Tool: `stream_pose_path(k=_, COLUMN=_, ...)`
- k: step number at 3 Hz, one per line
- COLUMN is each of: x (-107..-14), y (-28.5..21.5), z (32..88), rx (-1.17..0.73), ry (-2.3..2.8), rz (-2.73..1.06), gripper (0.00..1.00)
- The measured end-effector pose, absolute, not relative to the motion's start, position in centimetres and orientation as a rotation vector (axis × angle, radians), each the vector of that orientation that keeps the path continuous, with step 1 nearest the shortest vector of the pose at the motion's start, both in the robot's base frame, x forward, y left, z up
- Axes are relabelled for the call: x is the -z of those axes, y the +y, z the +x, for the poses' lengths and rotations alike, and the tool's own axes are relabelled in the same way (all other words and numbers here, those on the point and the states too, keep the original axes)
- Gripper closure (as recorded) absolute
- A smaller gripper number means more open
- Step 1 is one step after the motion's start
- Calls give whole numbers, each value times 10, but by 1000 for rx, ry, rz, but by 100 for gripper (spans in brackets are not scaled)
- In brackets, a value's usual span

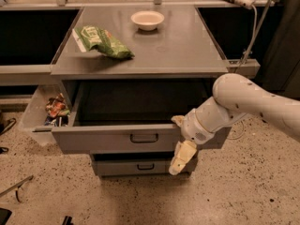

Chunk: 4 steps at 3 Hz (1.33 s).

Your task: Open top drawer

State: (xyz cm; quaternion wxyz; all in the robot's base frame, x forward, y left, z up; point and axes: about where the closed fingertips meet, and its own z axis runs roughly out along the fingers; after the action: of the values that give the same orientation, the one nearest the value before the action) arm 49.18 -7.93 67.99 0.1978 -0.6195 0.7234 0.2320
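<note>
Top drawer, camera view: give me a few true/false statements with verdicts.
1. The top drawer is pulled out. True.
2. The bowl sits inside the drawer. False: it stands on the cabinet top.
3. The gripper is at the drawer front, to the right of the handle in this view. True.
4. The green bag lies on the floor. False: it lies on the cabinet top, left of the bowl.

One view only, set high in front of the top drawer (112, 137), facing it and tilted down over the grey surface (178, 46) above it. It is fairly near, with floor (234, 196) below. The hand (180, 146) sits lower right of centre, at the drawer's front.
</note>
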Motion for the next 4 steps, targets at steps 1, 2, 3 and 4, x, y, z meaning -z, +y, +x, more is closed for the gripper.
stream_pose_path(k=1, x=-679, y=-80, z=478, rx=-666, ry=2029, rz=-1727, gripper=0)
stream_pose_path(k=2, x=-679, y=-80, z=478, rx=-666, ry=2029, rz=-1727, gripper=0)
stream_pose_path(k=3, x=-678, y=-70, z=455, rx=-675, ry=2057, rz=-1810, gripper=0)
stream_pose_path(k=4, x=-686, y=-75, z=406, rx=-736, ry=2122, rz=-1844, gripper=0)
